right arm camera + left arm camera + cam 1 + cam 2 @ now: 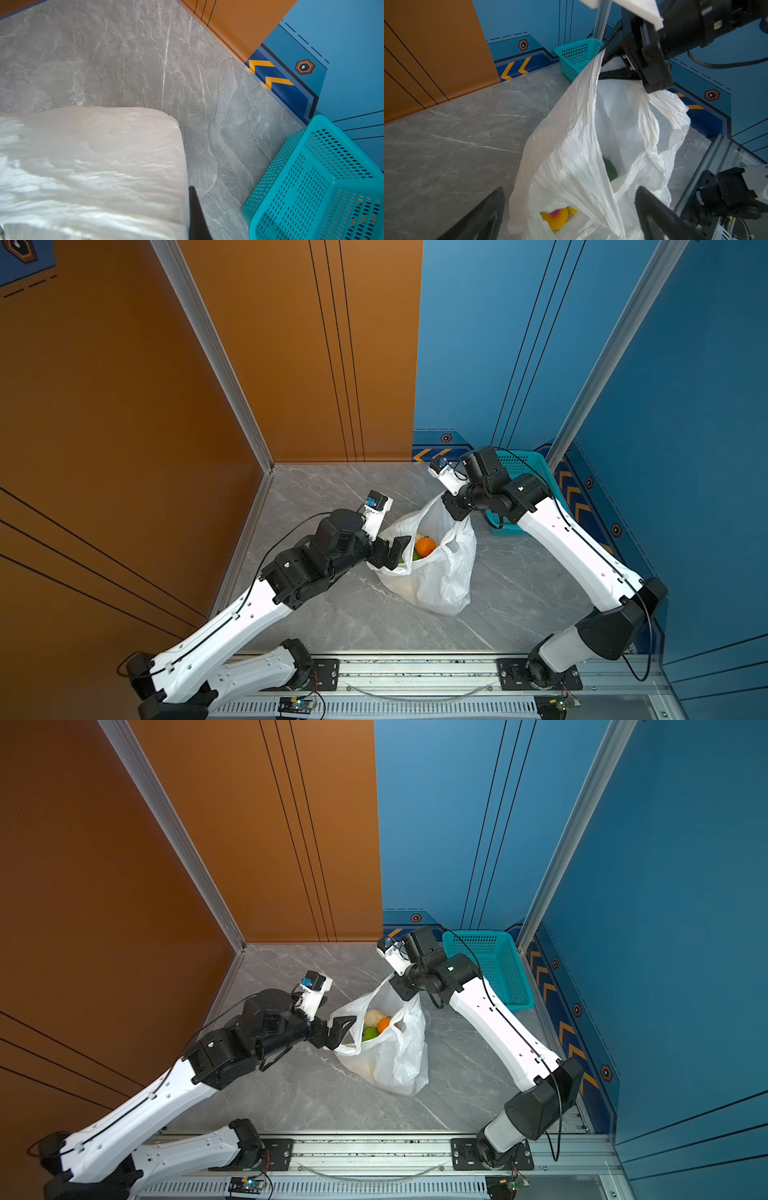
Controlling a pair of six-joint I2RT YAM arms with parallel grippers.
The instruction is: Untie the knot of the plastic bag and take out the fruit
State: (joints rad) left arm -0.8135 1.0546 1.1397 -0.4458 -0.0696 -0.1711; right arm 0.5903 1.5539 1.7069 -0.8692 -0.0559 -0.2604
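The white plastic bag [440, 576] [399, 1056] stands on the marble top with its mouth open; the knot is out of view. Inside lies fruit: an orange one [424, 546] [383, 1024], a cream one [372, 1017] and a green one [369, 1034]. The left wrist view shows a yellow-red fruit [555, 218] and a dark green one [610, 170]. My right gripper [445, 498] [395, 982] is shut on the bag's far rim [591, 83] and holds it up. My left gripper [400, 556] [347, 1033] [570, 189] is open, its jaws straddling the bag's near rim.
A teal perforated basket [536, 472] [498, 965] [577, 56] [322, 187] sits in the far right corner, just behind the right arm. Orange and blue walls close in the table on three sides. Bare marble [124, 62] lies left of the bag.
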